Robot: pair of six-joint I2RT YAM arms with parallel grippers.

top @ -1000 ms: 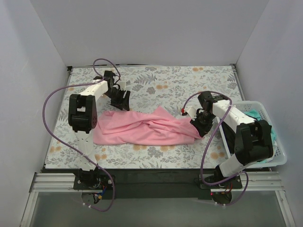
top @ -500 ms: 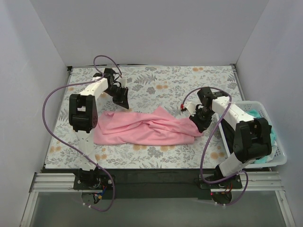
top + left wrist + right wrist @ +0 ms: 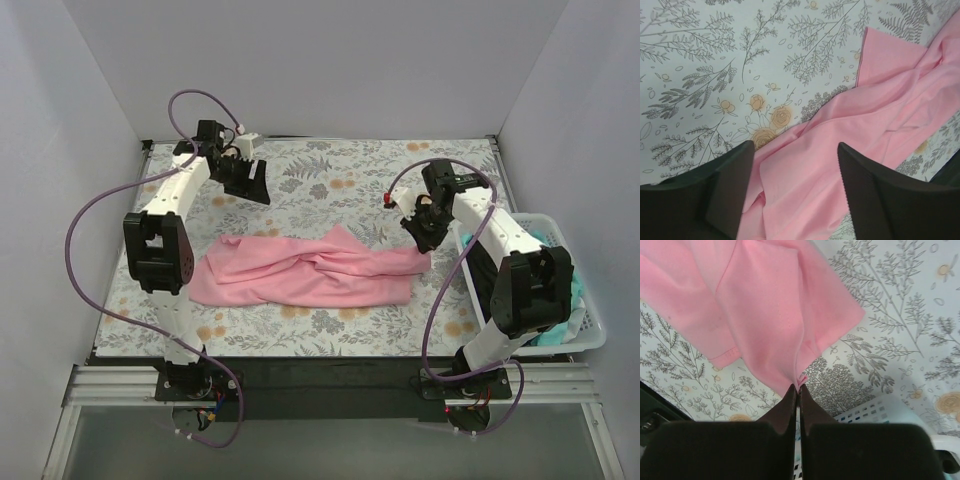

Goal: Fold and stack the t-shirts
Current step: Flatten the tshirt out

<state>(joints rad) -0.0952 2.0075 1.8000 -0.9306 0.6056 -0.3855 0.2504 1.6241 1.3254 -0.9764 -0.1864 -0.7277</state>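
Note:
A light pink t-shirt lies crumpled across the middle of the floral sheet. It also shows in the left wrist view and the right wrist view. My right gripper is shut on the shirt's right end; in its own view the cloth is pinched between the fingertips and lifted. My left gripper is open and empty, raised above the sheet at the back left, away from the shirt; its own view looks down on the cloth. A mint-green shirt lies in the basket.
A white lattice basket stands at the right edge, close to my right arm; its rim shows in the right wrist view. The grey-and-orange floral sheet covers the table. White walls close in the back and both sides.
My left gripper rose and moved back-left, off the shirt's left part. My right gripper moved back and up with the shirt's right end, pulling that end along.

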